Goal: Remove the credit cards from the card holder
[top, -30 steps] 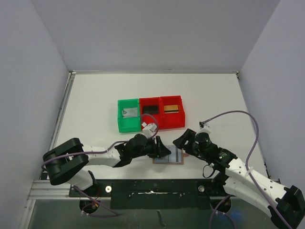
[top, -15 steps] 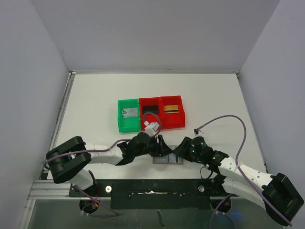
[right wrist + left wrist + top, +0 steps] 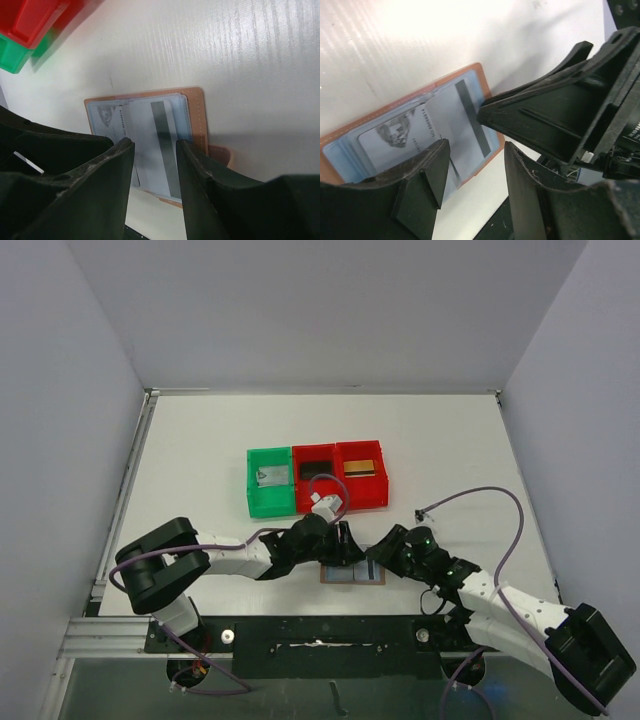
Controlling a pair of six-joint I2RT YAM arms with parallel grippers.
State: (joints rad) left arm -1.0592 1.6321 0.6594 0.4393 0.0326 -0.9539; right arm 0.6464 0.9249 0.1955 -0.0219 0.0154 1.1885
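The card holder point(image 3: 352, 575), an open brown wallet with blue-grey pockets, lies flat near the table's front edge. Silver-grey credit cards sit in its pockets: one with a dark stripe point(image 3: 161, 142) and one with a printed picture point(image 3: 106, 117). My left gripper point(image 3: 345, 545) is open just above the wallet's left half point(image 3: 342, 152). My right gripper point(image 3: 385, 554) is open over the right half point(image 3: 197, 115), its fingers either side of the striped card point(image 3: 465, 120). The strap tab point(image 3: 223, 155) shows at the right edge. Neither gripper holds anything.
A green bin point(image 3: 252, 490) and two red bins point(image 3: 338, 495) stand in a row behind the wallet. They hold a silver-grey card point(image 3: 270, 477), a black card point(image 3: 316, 468) and a gold-tan card point(image 3: 360, 467). The two grippers are close together. The black base rail runs just in front.
Both grippers have closed in on the wallet: the left one moved down a little, the right one moved down more. The wallet has not moved.
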